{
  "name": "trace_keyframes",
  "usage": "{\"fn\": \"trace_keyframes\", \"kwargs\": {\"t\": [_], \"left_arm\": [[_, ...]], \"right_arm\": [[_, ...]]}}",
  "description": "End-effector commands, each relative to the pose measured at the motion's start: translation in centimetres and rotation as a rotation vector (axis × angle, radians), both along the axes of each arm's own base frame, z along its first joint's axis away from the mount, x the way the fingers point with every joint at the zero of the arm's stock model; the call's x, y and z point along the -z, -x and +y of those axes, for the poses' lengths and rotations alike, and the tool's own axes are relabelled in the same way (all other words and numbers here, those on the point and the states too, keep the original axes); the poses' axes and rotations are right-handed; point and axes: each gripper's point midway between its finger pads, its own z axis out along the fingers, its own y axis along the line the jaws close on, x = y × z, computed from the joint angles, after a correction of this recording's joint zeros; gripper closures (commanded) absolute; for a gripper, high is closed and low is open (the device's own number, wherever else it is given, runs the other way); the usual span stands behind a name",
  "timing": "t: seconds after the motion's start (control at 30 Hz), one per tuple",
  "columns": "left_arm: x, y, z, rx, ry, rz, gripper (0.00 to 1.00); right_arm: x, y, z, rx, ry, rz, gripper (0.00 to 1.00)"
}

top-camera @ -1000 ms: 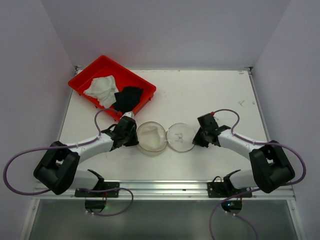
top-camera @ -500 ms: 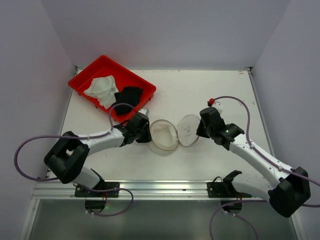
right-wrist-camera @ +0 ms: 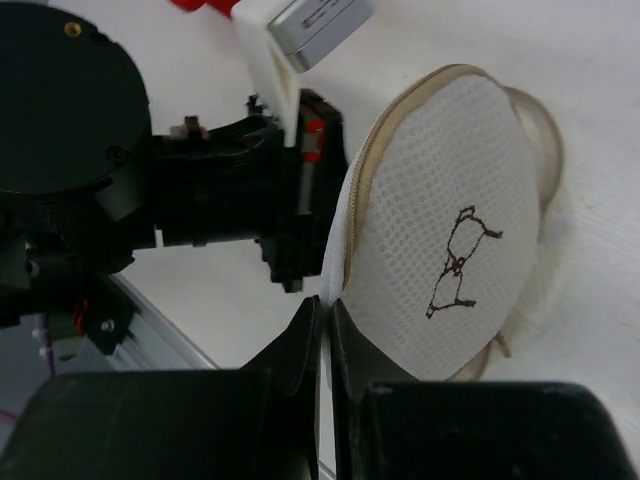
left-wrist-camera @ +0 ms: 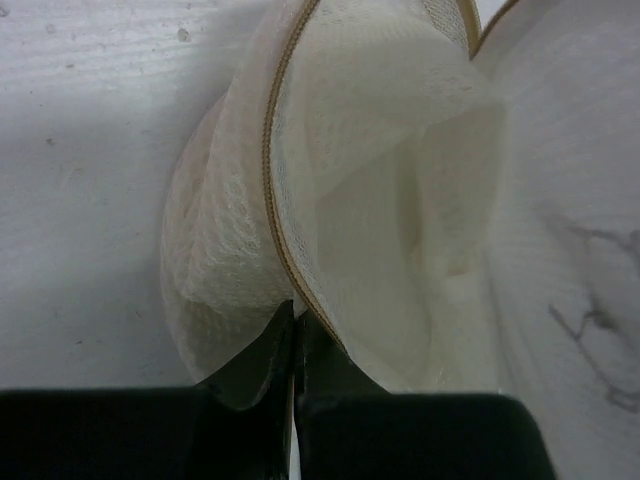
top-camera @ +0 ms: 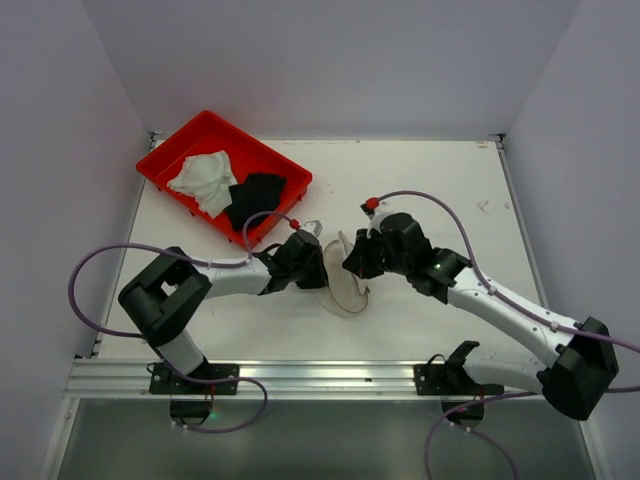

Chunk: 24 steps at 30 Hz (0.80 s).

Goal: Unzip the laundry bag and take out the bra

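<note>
1. Locate the laundry bag. It stands on edge at the middle of the surface, directly between the two claws and touching both.
2. Check the left claw. Its jaws are closed on the tan-piped rim of the mesh half, with the fabric pinched between the tips.
3. Check the right claw. Its jaws are closed on the edge of the lid, the round panel carrying the bra drawing.
4. Note the layout. The zip is already undone: the two halves are parted like a clamshell and joined at the far side. The gap opens toward the left claw, and the bag extends straight ahead of its tips.
5. Inspect the pocket from the left wrist view. A white padded form lies inside. You cannot confirm from these views that it is the bra.
6. Plan the reach. Both claws are occupied, so one must probably release. The left claw sits at the mouth of the pocket and appears nearer to the contents. The right claw, on the lid's outer edge, seems better placed to hold the bag open.
7. Disregard the red tray at the far left. It lies well apart from the bag.
</note>
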Motion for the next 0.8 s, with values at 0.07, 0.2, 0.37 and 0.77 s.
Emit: {"fn": "trace_keyframes", "kwargs": {"t": [0.07,0.2,0.37,0.77], "left_arm": [[-1.3,0.1,-0.3,-0.033,0.087,-0.025,1.00],[-0.3,0.9,1.2,-0.058,0.055,-0.015,1.00],[-0.2,1.3,3.2,-0.098,0.035,-0.019,1.00],[0.7,1.7,4.0,-0.104,0.075,-0.003,0.99]], "right_arm": [[0.5,2.3,6.8,-0.269,-0.156,0.057,1.00],[5.0,2.7,8.1,-0.282,-0.142,0.185,1.00],[8.3,2.9,7.6,-0.264,-0.101,0.228,1.00],[10.1,3.4,7.2,-0.274,-0.052,0.263,1.00]]}}
